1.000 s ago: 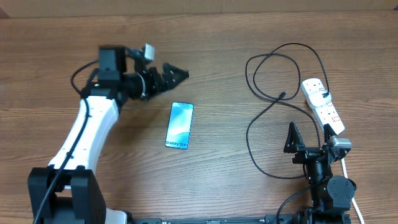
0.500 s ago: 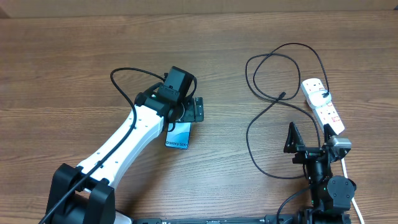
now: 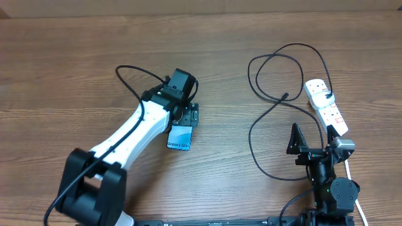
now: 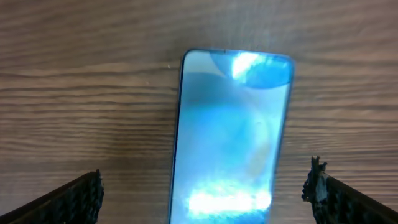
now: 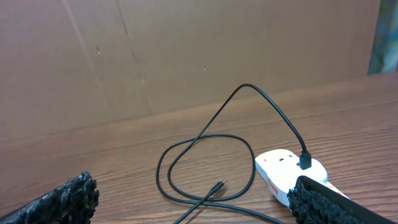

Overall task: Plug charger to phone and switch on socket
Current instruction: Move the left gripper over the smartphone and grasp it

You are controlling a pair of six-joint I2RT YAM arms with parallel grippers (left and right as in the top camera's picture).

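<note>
the left gripper (image 3: pixel 190 115) has swung in from just behind the phone and now hangs straight over it, hiding its top half from above.

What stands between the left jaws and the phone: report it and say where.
Nothing visible does. The left gripper hangs right over the phone, jaws open to either side of it, with only bare table around. The charger lies well off to the right.
</note>
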